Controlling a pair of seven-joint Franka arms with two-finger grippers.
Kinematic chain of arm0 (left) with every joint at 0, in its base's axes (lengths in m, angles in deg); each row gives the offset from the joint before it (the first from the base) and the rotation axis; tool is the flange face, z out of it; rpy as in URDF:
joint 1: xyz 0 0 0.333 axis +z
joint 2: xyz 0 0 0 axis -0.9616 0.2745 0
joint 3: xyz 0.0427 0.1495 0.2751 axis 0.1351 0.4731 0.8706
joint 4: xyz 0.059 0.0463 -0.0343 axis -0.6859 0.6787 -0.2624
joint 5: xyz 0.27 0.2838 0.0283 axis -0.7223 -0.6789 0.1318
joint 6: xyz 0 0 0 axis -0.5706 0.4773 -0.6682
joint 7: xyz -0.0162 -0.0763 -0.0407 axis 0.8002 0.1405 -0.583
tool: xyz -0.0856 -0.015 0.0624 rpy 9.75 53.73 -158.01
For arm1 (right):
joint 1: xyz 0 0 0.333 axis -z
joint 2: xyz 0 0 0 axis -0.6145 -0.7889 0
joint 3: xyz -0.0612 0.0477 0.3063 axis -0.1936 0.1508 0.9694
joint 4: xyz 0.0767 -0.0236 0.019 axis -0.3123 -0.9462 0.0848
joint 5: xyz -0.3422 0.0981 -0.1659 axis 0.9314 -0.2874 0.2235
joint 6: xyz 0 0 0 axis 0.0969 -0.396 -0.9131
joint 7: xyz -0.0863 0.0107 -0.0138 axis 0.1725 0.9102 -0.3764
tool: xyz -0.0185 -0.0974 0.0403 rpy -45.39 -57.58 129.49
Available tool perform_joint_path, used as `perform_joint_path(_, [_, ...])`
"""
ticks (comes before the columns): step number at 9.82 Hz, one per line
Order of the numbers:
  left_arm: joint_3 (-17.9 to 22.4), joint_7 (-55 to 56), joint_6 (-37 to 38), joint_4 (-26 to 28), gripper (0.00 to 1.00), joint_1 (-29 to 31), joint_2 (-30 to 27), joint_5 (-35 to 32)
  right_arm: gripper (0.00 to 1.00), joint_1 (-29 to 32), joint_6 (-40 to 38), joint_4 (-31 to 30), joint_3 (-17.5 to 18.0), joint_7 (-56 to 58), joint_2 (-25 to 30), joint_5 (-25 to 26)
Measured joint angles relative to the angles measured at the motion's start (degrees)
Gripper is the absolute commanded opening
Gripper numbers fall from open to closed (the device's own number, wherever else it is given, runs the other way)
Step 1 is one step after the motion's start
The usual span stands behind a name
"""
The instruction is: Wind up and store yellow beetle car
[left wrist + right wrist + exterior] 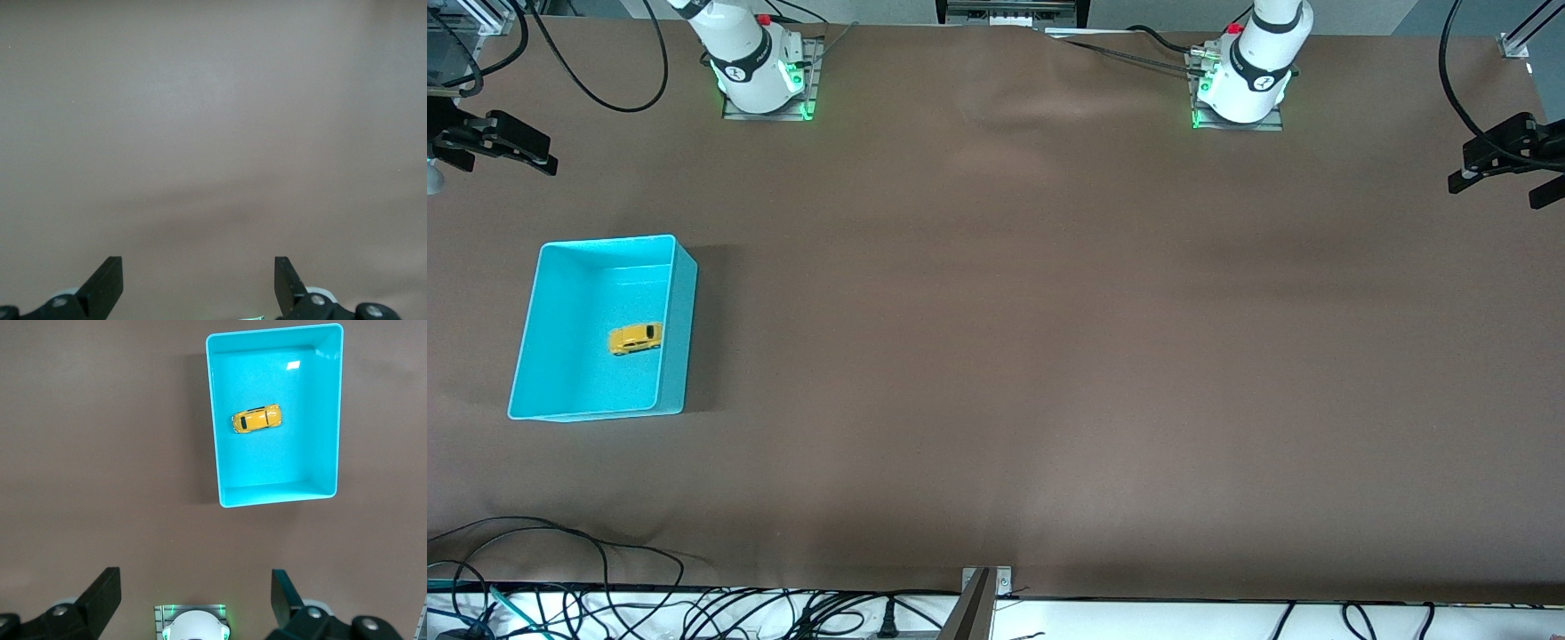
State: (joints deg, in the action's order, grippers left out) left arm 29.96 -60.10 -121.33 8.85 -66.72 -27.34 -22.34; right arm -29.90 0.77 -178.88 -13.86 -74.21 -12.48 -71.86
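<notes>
**Car sitting in the bin, both grippers standing wide and empty**

In the front view, the yellow beetle car [636,339] is lying on the floor of the turquoise bin [679,329], close to the wall that faces the middle of the table [1049,356]. The bin is sitting toward the right arm's end of the table. The right gripper [494,142] is hanging up over that end of the table, and the left gripper [1507,160] is hanging over the left arm's end, well apart from the bin; the left arm is waiting. Judging from this, the car is looking stored; whether it is wound up cannot be told.

In the left wrist view, the left gripper [199,287] is showing its fingers spread apart with only bare table beneath. Nothing is at risk here unless this arm is sent across to the bin and is crowding the right arm.

In the right wrist view, the right gripper [195,600] is standing open and holding nothing, high above the bin [280,497] with the car [256,419] lying across its floor. If the car is needing another pick, the dangers are these: a finger coming down on the bin wall, since the car is sitting near it; the gripper closing on the rounded body and squeezing it out sideways; and the small car rolling on its wheels when nudged, or a wound spring driving it away on release.
</notes>
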Motion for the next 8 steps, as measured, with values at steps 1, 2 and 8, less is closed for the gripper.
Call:
perform_joint_path(1, [0.0, 0.0, 0.0, 0.0, 1.0, 0.0, 0.0, 0.0, 1.0, -0.01, 0.04, 0.0, 0.0, 0.01, -0.12, 0.0])
perform_joint_path(2, [0.0, 0.0, 0.0, 0.0, 1.0, 0.0, 0.0, 0.0, 1.0, -0.01, 0.17, 0.0, 0.0, 0.01, -0.28, -0.01])
perform_joint_path(8, [0.0, 0.0, 0.0, 0.0, 1.0, -0.02, 0.01, 0.0, 1.0, 0.86, 0.85, -0.02, -0.49, -0.01, -0.83, -2.32])
